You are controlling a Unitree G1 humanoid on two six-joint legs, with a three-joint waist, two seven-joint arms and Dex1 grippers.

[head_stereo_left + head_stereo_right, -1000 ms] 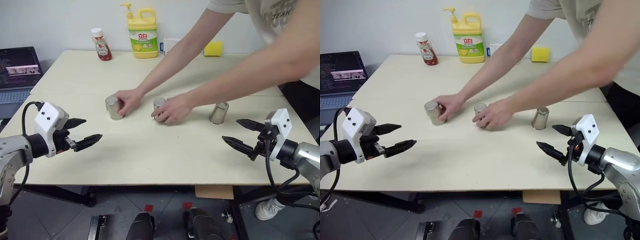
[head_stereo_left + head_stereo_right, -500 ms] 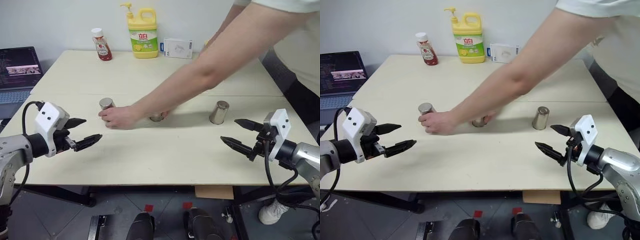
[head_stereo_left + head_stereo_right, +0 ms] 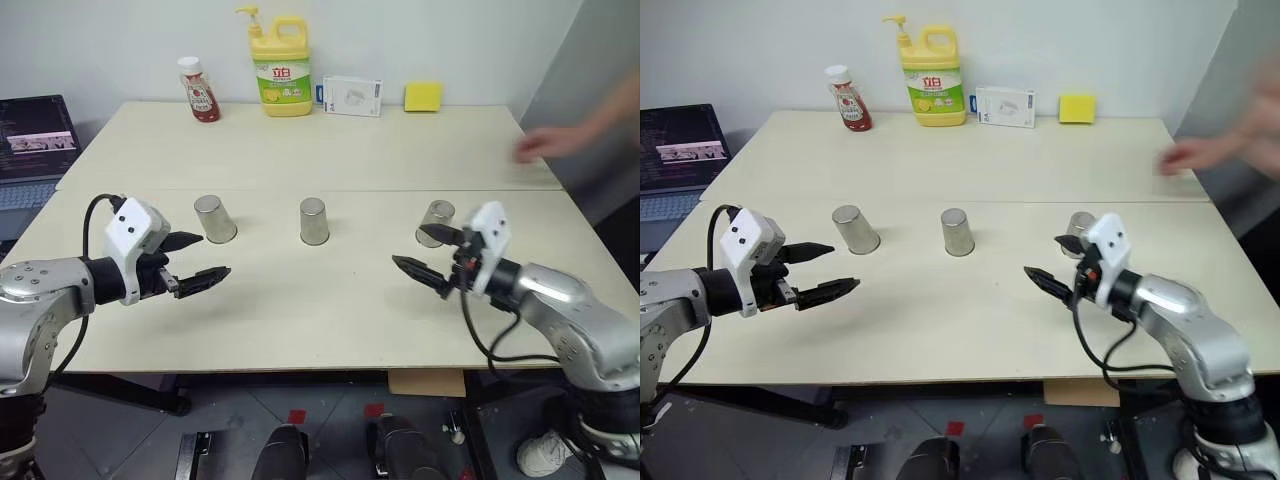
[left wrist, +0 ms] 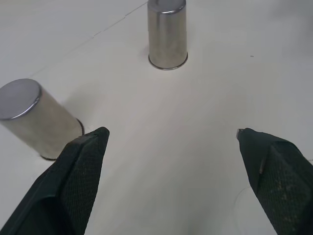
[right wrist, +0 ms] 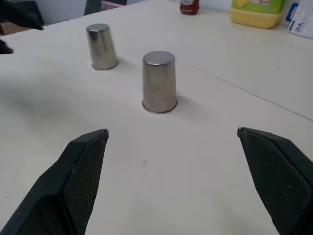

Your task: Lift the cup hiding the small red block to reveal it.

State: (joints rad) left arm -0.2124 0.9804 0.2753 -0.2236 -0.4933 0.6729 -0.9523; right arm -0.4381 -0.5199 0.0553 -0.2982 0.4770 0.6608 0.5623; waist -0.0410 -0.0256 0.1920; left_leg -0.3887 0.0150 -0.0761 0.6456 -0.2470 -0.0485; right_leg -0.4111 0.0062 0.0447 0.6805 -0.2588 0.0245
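The right hand, its two black fingers spread wide and holding nothing, is now reaching in over the table, pointing toward the middle cup; it is sitting just in front of the right cup, which it partly covers in the head views. The left hand, likewise open and empty, is hovering beside the left cup without touching it. Compared with the earlier frames, the person's arms, which were stretched across the table with hands on the cups and sliding them about, are gone from the work area; a blurred hand is showing at the far right edge. The three steel cups are standing mouth-down, apart from one another, in a row across the table's middle. The right hand is markedly nearer the centre than a second ago, while the left has edged only slightly inward. The shuffling therefore appears finished and the choosing step is beginning. The small red block is presumably hidden under one of the three cups; which one cannot be told from their look. A sauce bottle, detergent jug, white box and yellow sponge are lining the far edge.
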